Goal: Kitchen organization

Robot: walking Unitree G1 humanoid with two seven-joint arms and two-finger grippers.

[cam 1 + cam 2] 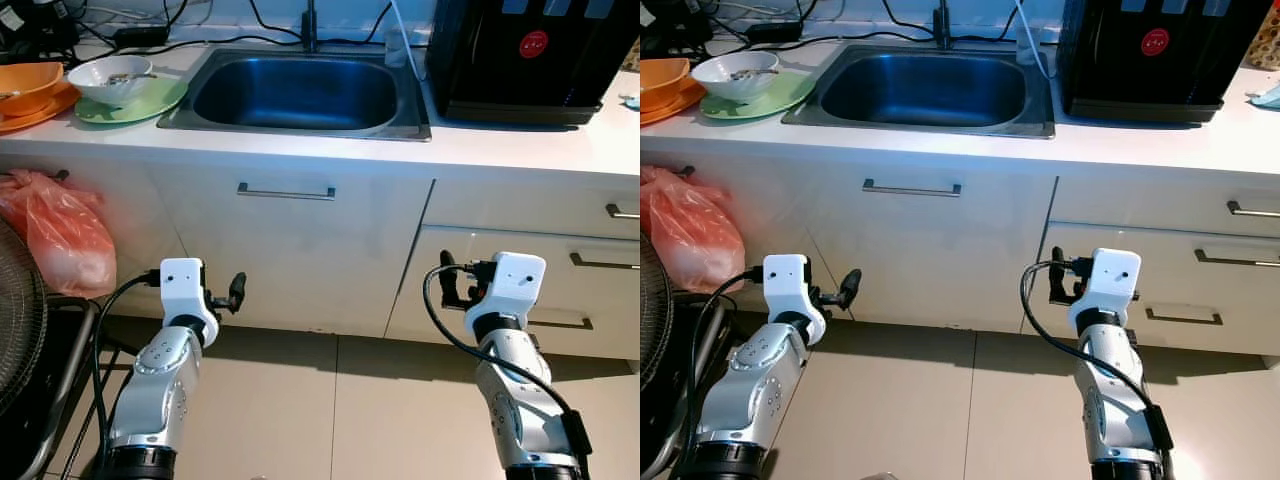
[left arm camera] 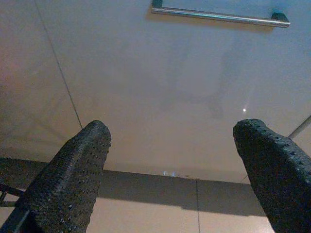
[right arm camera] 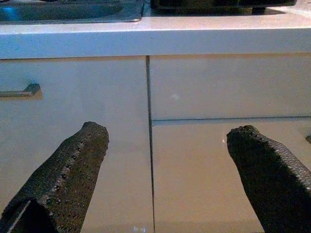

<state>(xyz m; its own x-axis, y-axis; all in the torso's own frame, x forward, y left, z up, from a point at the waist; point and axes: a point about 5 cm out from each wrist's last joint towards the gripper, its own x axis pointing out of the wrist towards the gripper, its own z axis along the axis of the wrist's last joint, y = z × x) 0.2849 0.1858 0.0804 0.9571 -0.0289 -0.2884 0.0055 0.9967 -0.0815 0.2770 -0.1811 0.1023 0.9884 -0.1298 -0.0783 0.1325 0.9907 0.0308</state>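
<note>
Both silver arms are raised low in front of a white kitchen cabinet run, forearms angled up from the bottom of the head view and white wrist housings level with the lower doors. The left gripper (image 1: 236,292) points toward the cabinet door under the sink, its 2 black fingers spread wide with nothing between them; one dimpled fingertip (image 2: 85,160) frames the door panel in the left wrist view. The right gripper (image 1: 447,280) faces the seam between that door and the drawer stack beside it, its 2 fingers likewise held well apart and empty, one pad (image 3: 82,155) seen against the door front.

Above them runs a white countertop (image 1: 520,140) with a rectangular stainless steel sink (image 1: 300,92) set into it. On the robot's left of the sink, a white bowl (image 1: 112,78) sits on a pale green plate (image 1: 150,102), and beside it an orange bowl (image 1: 25,85) rests on an orange plate at the frame edge. On the right of the sink stands a black countertop appliance with a round red sticker (image 1: 520,55). A slim metal bar handle (image 1: 286,190) crosses the door under the sink; 3 similar handles mark the drawers (image 1: 605,262) on the right. A pink-orange plastic bag (image 1: 60,235) hangs from the cabinet's left end, with a dark fan grille (image 1: 20,310) below it. The floor is beige tile (image 1: 340,410).
</note>
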